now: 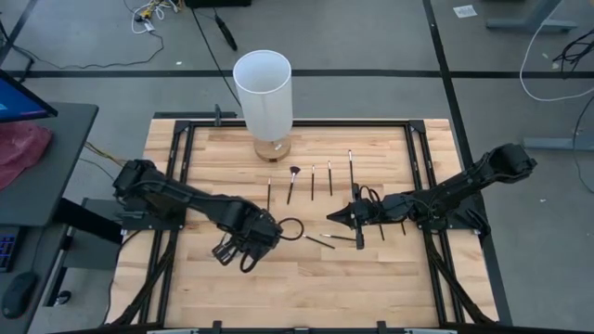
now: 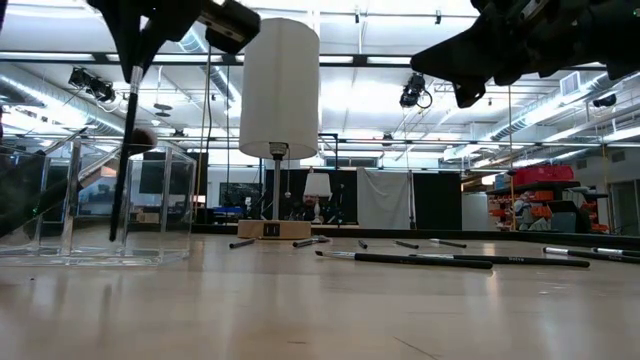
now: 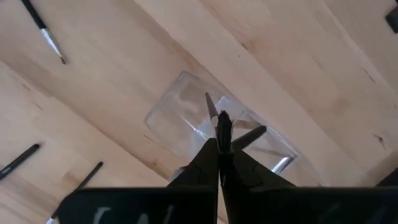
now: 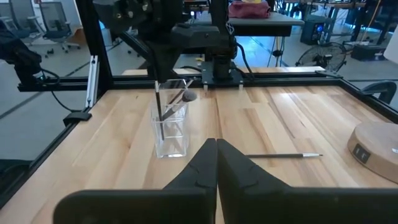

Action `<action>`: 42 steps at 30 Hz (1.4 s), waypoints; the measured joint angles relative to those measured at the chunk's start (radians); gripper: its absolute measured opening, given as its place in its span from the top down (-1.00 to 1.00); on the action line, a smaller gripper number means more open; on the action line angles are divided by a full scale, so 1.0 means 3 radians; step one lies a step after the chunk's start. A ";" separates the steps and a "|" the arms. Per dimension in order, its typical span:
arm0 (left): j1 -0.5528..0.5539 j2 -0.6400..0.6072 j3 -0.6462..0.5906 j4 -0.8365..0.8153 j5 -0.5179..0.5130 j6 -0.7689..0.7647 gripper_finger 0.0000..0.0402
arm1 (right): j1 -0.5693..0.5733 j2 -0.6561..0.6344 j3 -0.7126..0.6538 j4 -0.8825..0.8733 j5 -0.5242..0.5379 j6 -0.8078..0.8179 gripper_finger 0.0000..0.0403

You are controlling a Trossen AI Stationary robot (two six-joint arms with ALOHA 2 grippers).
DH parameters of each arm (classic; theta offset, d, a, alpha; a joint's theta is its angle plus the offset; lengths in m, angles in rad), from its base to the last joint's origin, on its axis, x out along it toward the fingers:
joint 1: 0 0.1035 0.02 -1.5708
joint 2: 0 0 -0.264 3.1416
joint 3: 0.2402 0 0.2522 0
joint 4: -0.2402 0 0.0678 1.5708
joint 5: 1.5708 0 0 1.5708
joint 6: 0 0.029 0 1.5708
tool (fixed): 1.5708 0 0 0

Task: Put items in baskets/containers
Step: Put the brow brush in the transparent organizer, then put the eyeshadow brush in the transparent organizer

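Brushes are the task's things, and one brush (image 4: 159,111) is pinched in my left jaws (image 3: 219,144), which are closed on its handle and hold it upright, with its lower end inside the clear container (image 4: 170,132). In the left wrist view the brush tip shows just past my fingertips, over the container's open top. Another brush (image 4: 179,101) with a soft rounded head already leans tilted inside the same container. The container stands upright on the wooden tabletop (image 1: 371,288), on the left half, under my left jaws.

My right jaws (image 4: 216,147) are closed with nothing between them. They hang above the tabletop near its middle, pointing toward the container, well apart from it.

More brushes lie flat on the tabletop. A row of them (image 1: 313,181) lies side by side in the middle, between the grippers and the tall white cylinder (image 1: 264,93), one of them with a fan-shaped head (image 1: 292,182). Two others (image 1: 320,241) lie close together at a slight angle just beside my right jaws. One thin brush (image 4: 283,155) lies alone beyond the right jaws in the right wrist view.

The white cylinder stands on a round wooden base (image 1: 271,147) at the far edge of the tabletop.
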 joint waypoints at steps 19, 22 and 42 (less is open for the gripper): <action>0.0074 0.0138 -0.0003 0.0049 -0.0172 -0.0035 0.50 | 0.0001 0.0001 0.0000 -0.0038 -0.0001 0.0035 0.97; 0.0126 0.0138 -0.0003 0.0053 -0.0172 -0.0098 0.37 | 0.0001 0.0001 0.0000 -0.0034 0.0000 0.0038 0.97; 0.0513 -0.0121 -0.0002 0.0027 -0.0259 -0.0373 0.02 | 0.0001 0.0002 0.0000 -0.0037 -0.0001 0.0090 0.97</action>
